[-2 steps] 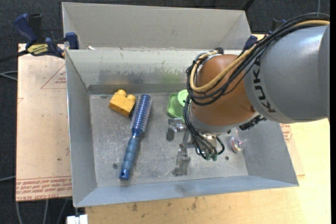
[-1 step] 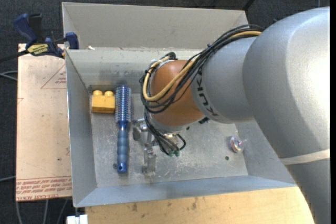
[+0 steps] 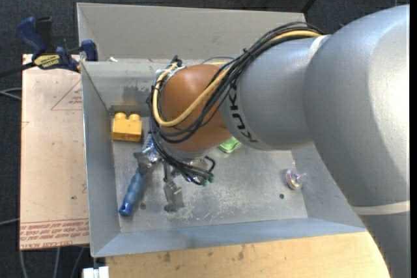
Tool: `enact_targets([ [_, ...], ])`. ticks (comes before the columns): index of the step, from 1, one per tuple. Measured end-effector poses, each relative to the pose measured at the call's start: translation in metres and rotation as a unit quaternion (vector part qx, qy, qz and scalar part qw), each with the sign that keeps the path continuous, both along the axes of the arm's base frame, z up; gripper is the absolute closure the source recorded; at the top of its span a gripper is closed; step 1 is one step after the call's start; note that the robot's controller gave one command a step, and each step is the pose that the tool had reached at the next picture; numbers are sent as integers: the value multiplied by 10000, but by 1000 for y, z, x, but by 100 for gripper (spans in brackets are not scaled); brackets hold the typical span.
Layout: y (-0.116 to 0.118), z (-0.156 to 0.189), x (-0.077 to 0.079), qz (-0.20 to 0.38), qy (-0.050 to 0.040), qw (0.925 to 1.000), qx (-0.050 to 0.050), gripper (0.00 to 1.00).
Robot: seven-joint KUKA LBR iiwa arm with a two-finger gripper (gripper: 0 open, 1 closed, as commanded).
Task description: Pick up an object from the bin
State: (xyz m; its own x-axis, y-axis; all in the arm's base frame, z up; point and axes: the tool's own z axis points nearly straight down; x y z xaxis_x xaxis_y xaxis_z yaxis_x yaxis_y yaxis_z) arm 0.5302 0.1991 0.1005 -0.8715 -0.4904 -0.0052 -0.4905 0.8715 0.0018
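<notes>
status: approach / pre-grasp stage imo, nothing visibly lifted off the floor yet. gripper (image 3: 164, 187) sits low in the lower-left part of the bin (image 3: 98, 159), under the orange cover (image 3: 189, 104) and its cables (image 3: 195, 91), tip close to or on the floor. can't tell how wide it's open or whether it has anything in it, since the wrist blocks most of it, so not calling a grasp. nearest obj is the blue tool (image 3: 133, 191), a slim stick w/ a blue handle. it lies flat on the floor just left of the gripper, near the left wall and the front-left corner. long axis runs diagonal, lower left to upper right of frame. blue end points at the lower-left corner. the greyish, metal-looking end points up-right and stops right by the gripper, touching or not i can't say. other stuff: yellow block (image 3: 126, 127) w/ two studs at upper left of the floor, apart from the gripper; green piece (image 3: 229, 145) half under the arm near centre; small pale thing (image 3: 293, 179) on the right, well apart. next move, if the blue tool is the target: centre over the handle mid-length, rotate wrist so the closing dir goes across the long axis (upper left to lower right), close, lift straight up. risks: a grip near one end lets it pivot out, and the left wall is near, so little room on that side.
</notes>
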Motion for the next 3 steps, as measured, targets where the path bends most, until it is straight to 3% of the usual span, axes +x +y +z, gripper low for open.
enact_targets([
  [1, -10, 0, 71, 1439, -10, 9896, -12, 0],
  [2, 44, -31, 107, 3347, -6, 9423, -20, 0],
  [3, 45, -31, 108, 3325, -7, 9431, -13, 0],
])
